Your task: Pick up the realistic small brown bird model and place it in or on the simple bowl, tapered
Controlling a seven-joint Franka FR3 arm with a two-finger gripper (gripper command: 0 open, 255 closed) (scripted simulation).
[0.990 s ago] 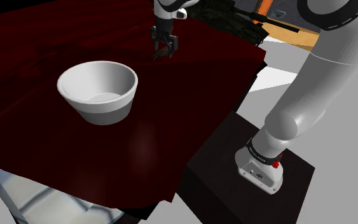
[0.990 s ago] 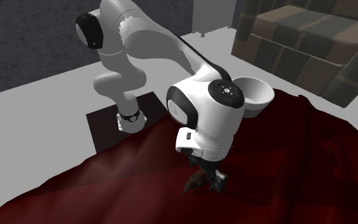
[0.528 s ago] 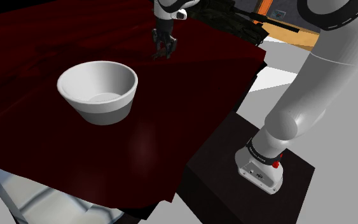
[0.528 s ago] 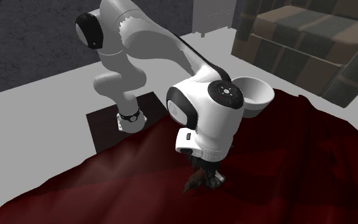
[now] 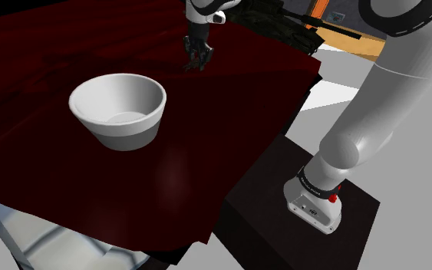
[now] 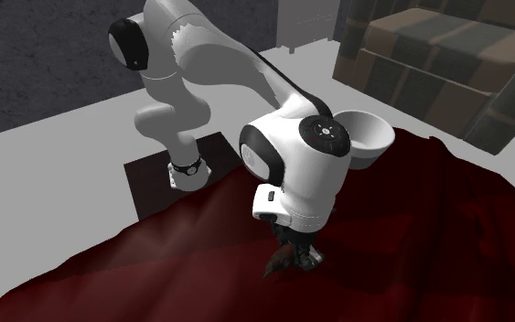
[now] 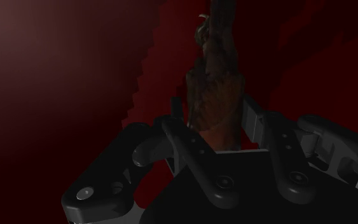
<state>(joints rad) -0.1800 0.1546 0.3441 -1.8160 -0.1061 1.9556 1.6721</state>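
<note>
A small brown bird model (image 7: 214,95) lies on the dark red tablecloth, and my black gripper (image 7: 217,122) is shut on its body, one finger against each side. In the shoulder view the gripper (image 5: 197,60) stands down at the cloth near the table's far edge, the bird (image 5: 192,65) a dark shape at its tips. From the second exterior view the gripper (image 6: 297,256) hangs under the white wrist, with the bird (image 6: 279,263) poking out beside it. The white tapered bowl (image 5: 119,109) sits upright and empty, apart from the gripper; it also appears behind the wrist (image 6: 367,137).
A dark red cloth (image 5: 61,46) covers the table and drapes over its edges. My stand (image 5: 298,222) is at the shoulder view's lower right. A dark striped sofa (image 6: 447,64) stands beyond the table in the second exterior view. Grey floor (image 6: 54,174) surrounds the stand.
The fingers have come together from wide apart and now clasp the bird. The arm and the bowl have stayed in place.
</note>
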